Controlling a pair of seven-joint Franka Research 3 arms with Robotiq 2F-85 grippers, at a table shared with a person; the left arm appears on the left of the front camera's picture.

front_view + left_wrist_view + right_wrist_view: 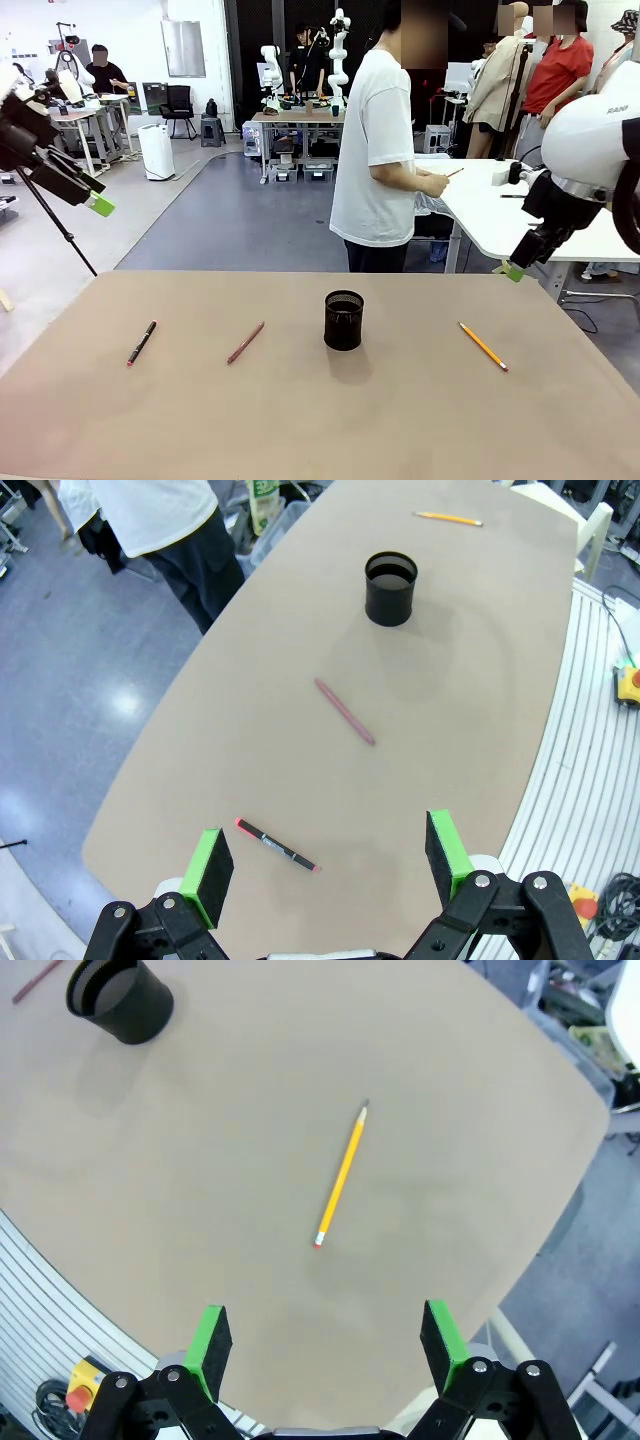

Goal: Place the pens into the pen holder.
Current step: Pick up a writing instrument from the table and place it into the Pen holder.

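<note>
mesh pen holder stands mid-desk; black pen and pink pen lie toward the desk's left edge, yellow pencil toward its right; left gripper and right gripper gape wide

Standing in the middle of the table: the pen holder. Lying to its left: the near pen, then the far pen. Lying well to its right: the pencil.
</note>
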